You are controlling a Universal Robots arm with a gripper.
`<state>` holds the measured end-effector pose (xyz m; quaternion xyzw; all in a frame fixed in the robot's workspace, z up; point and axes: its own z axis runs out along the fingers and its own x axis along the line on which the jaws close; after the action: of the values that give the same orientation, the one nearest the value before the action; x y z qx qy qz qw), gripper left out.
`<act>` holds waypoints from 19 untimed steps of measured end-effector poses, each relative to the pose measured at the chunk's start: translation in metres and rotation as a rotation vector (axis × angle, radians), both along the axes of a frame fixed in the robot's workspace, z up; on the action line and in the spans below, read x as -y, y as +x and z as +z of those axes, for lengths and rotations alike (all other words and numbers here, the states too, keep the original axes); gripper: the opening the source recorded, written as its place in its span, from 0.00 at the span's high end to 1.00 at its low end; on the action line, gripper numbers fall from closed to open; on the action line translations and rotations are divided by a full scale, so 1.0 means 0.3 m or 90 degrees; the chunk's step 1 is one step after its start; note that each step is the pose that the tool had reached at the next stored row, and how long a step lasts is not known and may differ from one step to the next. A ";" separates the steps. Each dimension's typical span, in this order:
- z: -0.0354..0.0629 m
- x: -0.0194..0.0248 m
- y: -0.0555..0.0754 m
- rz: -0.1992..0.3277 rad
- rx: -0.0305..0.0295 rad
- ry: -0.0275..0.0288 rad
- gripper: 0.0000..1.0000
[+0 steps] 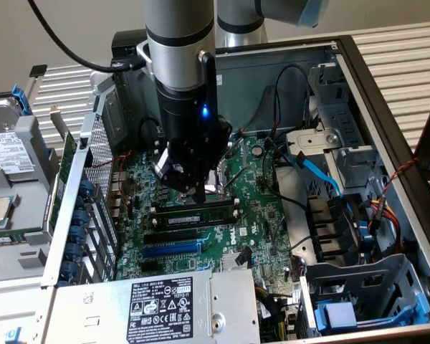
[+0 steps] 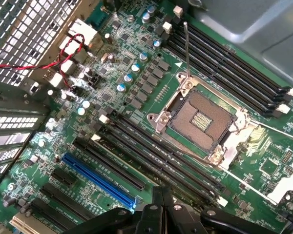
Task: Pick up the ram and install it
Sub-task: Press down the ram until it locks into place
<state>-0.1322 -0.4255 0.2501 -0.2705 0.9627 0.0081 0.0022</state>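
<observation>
The ram (image 1: pixel 192 213), a long green stick with black chips, stands on edge in a black slot on the motherboard, just in front of the CPU socket (image 1: pixel 226 180). My gripper (image 1: pixel 196 193) hangs straight above the ram's middle, fingers shut together with nothing between them. I cannot tell whether the tips touch the ram's top edge. In the wrist view the shut gripper (image 2: pixel 161 194) points down at the row of black memory slots (image 2: pixel 151 155) beside the open CPU socket (image 2: pixel 203 119).
A blue expansion slot (image 1: pixel 170 249) (image 2: pixel 98 178) lies nearer the power supply (image 1: pixel 165 304). Blue and black cables (image 1: pixel 317 170) and a drive cage (image 1: pixel 358 294) crowd the exterior view's right. The perforated case wall (image 1: pixel 100 172) and a hard drive (image 1: pixel 7 154) are on its left.
</observation>
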 end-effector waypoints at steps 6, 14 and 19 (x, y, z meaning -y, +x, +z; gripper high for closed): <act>0.000 0.000 0.000 -0.059 0.0000 0.0000 0.89; 0.000 0.000 0.000 -0.138 0.0000 0.0000 0.89; 0.000 0.000 0.000 -0.187 0.0000 0.0000 0.89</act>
<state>-0.1322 -0.4255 0.2501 -0.1268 0.9919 0.0077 0.0034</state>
